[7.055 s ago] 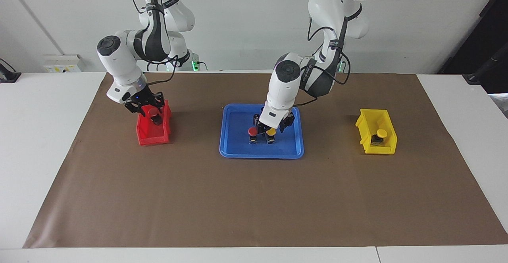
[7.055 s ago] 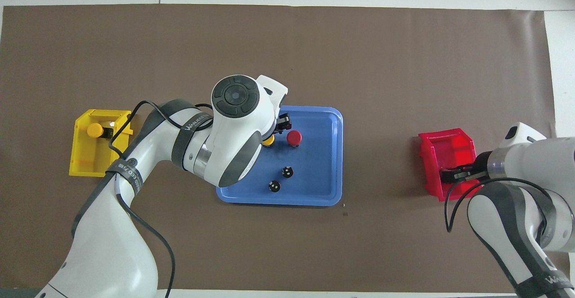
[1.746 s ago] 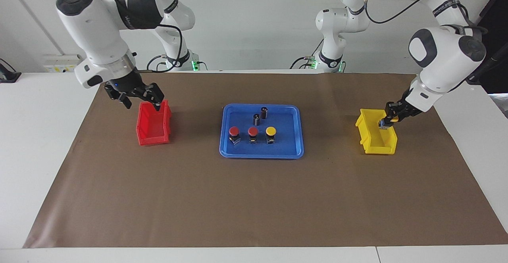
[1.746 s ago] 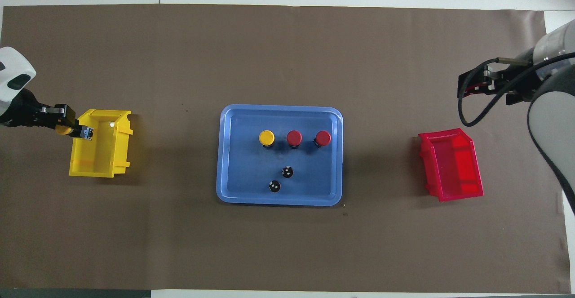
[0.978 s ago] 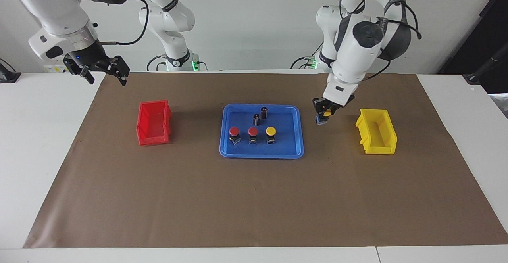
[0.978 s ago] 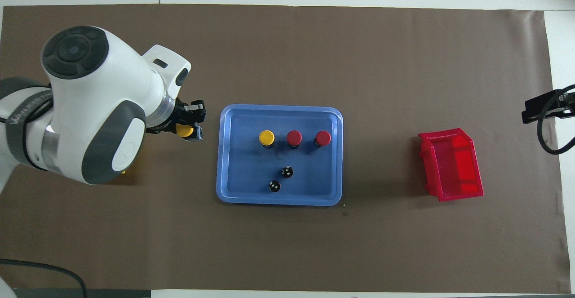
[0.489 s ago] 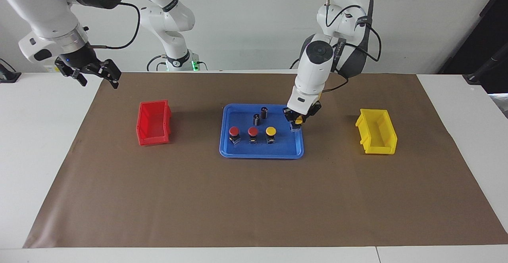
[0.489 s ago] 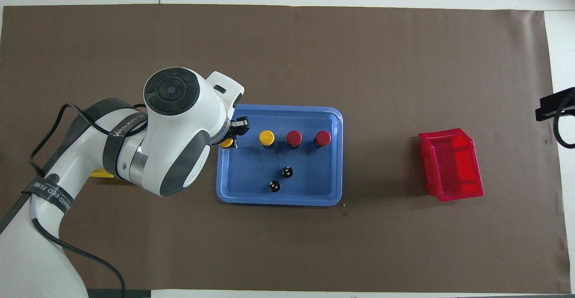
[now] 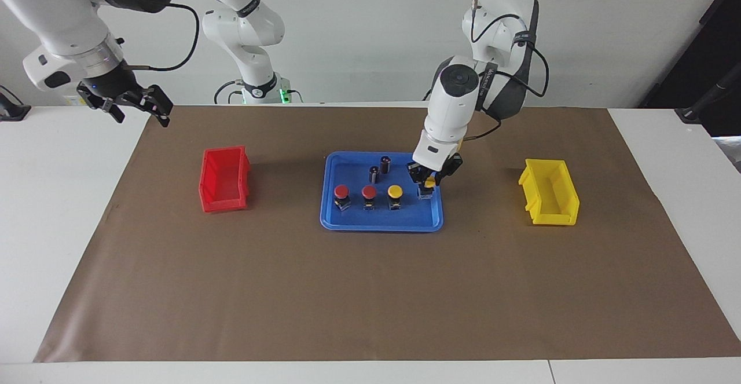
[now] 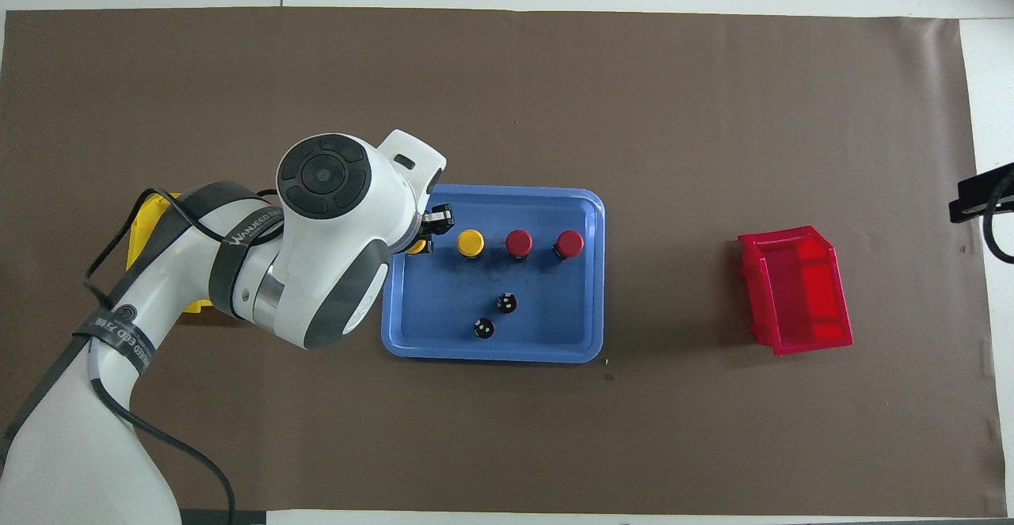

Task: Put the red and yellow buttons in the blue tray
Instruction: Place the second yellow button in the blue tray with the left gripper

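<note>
we're carrying last yellow button (image 9: 428,183) in from yellow bin (image 9: 550,193), now over blue tray (image 9: 347,222) mid-frame | left gripper (image 9: 427,187) clamping it | right gripper (image 9: 133,103) waiting wide, upper left | three buttons (image 9: 368,196) already sitting in tray | only release remaining

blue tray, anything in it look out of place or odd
Two dark capless cylinders stand in the blue tray, nearer the robots than the row of two red buttons and one yellow button. They are neither colour. Nothing is tipped or spilled. The left gripper holds another yellow button over the tray.
</note>
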Controlling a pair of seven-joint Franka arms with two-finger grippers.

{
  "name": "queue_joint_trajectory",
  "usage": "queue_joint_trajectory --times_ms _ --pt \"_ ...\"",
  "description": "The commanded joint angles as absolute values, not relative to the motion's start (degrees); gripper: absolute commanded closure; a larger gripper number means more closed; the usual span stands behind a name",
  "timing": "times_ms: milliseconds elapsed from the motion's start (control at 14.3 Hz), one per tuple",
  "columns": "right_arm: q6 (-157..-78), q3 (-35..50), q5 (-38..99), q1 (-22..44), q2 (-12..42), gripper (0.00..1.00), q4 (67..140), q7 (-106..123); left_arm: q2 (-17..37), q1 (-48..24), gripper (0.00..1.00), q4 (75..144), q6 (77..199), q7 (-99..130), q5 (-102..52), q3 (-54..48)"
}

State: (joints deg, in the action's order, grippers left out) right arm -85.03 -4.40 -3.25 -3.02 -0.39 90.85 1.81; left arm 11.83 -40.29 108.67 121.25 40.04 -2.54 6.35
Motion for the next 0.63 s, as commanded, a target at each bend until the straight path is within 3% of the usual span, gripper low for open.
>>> queue_joint_trajectory --times_ms 0,349,419,489,559 --pt "-86.13 -4.57 -2.55 -3.16 -1.49 0.0 92.02 2.55 13.35 -41.4 0.98 109.51 124.1 40.96 -2.11 7.21" --pt "-85.52 -4.66 -2.46 -2.99 -1.67 0.0 92.02 2.99 15.64 -41.66 0.98 109.51 126.12 40.78 -2.11 7.21" --pt "-85.52 -4.57 -2.46 -2.9 -1.76 0.0 92.11 2.99 15.64 -41.66 0.92 109.42 126.04 40.69 -2.11 7.21" --pt "-85.43 -4.57 -2.46 -2.9 -1.76 0.0 92.11 2.99 15.64 -41.66 0.76 109.25 126.12 40.61 -2.11 7.21" --pt "-85.34 -4.57 -2.46 -2.9 -1.76 0.0 92.02 3.08 15.73 -41.66 0.52 109.07 125.95 40.52 -2.11 7.21"
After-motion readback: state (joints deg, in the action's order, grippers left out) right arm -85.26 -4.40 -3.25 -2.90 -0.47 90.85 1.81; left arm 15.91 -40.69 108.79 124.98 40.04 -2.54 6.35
